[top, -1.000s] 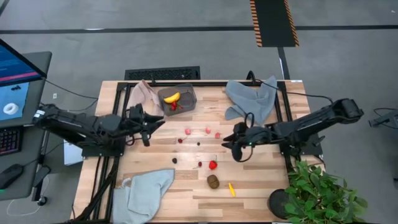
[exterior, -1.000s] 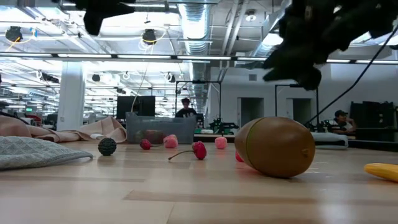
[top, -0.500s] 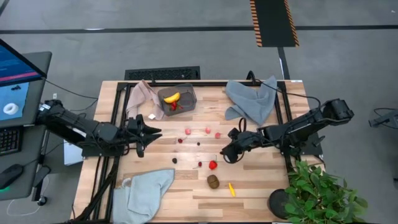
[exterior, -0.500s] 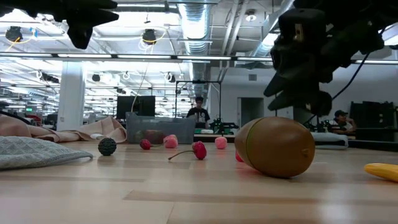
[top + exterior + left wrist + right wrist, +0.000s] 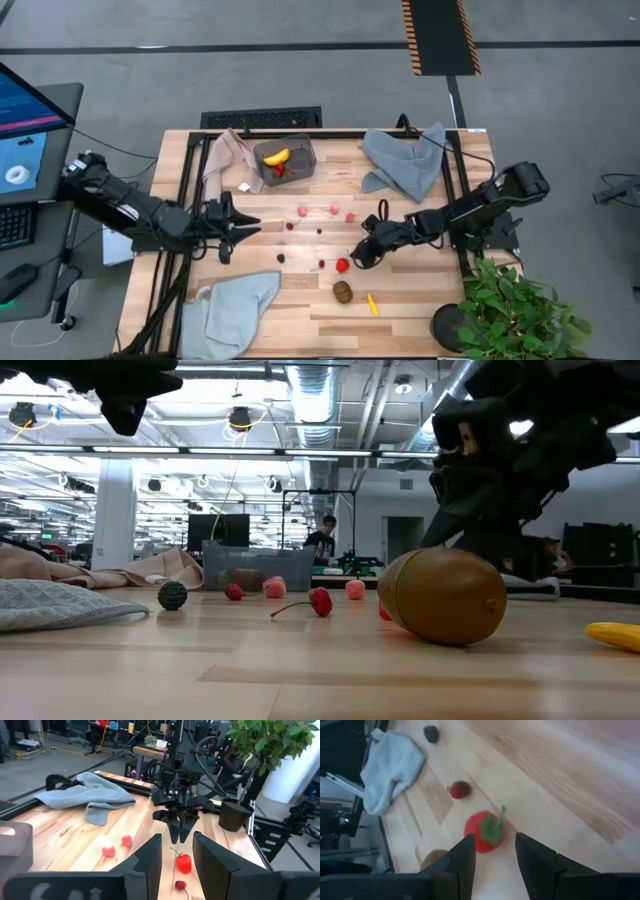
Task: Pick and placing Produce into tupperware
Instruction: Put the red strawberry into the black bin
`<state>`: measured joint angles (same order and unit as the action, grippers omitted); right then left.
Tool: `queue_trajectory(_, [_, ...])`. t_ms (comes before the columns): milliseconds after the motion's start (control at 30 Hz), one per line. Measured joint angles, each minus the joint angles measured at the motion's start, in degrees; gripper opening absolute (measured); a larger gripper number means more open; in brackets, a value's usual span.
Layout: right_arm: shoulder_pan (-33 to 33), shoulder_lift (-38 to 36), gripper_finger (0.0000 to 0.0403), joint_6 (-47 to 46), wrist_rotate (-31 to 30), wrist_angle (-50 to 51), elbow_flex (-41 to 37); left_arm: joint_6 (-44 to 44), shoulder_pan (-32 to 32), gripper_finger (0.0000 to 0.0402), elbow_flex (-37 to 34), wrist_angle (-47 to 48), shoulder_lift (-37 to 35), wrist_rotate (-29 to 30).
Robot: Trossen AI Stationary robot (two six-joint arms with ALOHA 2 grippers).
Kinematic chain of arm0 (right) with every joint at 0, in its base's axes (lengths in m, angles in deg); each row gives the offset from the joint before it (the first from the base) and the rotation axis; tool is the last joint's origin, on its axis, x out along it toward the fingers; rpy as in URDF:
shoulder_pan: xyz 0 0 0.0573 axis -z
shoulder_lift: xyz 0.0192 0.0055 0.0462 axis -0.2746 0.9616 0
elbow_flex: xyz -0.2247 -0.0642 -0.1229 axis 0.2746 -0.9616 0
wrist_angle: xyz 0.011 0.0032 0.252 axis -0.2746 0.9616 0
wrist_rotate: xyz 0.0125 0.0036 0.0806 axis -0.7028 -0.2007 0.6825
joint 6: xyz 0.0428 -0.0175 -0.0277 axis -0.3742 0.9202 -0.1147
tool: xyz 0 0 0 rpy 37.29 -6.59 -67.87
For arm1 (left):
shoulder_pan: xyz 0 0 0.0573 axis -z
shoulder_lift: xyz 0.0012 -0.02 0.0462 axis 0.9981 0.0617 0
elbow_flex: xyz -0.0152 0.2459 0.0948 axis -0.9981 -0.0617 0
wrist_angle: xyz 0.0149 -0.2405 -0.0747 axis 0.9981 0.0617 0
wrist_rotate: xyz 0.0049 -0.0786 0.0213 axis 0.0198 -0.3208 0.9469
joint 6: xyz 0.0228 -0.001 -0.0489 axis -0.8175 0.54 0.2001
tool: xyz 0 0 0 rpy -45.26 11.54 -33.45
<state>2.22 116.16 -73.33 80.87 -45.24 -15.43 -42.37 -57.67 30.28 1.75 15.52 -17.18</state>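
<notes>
A red strawberry [image 5: 343, 265] lies on the wooden table, right of its middle. My right gripper [image 5: 358, 254] hangs low just to its right, open; in the right wrist view the strawberry [image 5: 485, 832] lies just ahead of the gap between the fingers [image 5: 495, 855], untouched. My left gripper [image 5: 236, 228] is open and empty over the table's left part. The tupperware [image 5: 286, 160] stands at the far edge with a yellow banana [image 5: 276, 157] and a red piece inside. A brown kiwi [image 5: 343, 291] and a tiny yellow piece [image 5: 373, 304] lie near the front; pink berries [image 5: 334, 209] and dark berries [image 5: 281, 257] lie scattered mid-table.
A grey-blue cloth [image 5: 405, 160] lies at the far right, another [image 5: 235, 310] at the near left, and a beige-pink cloth [image 5: 228, 150] lies beside the tub. A potted plant [image 5: 510, 310] stands at the near right corner. Black rails [image 5: 190, 180] run along the table's sides.
My right gripper has come down and toward the table's near-left, over to the strawberry, rolling its wrist as it went. My left gripper has swung toward the near edge and sunk a little. Nothing on the table has moved.
</notes>
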Motion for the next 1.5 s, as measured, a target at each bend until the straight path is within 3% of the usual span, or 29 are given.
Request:
queue_trajectory(400, [1.1, 4.8, 0.0164, 0.0, 0.3, -5.1, 0.0, -0.6, 0.2, 0.0099, 0.0, 0.0, 0.0, 0.0])
queue_trajectory(1500, [2.4, 4.8, 0.0137, 0.7, -0.1, -6.8, 0.0, -0.2, 0.2, 0.0099, 0.0, 0.7, 0.0, 0.0])
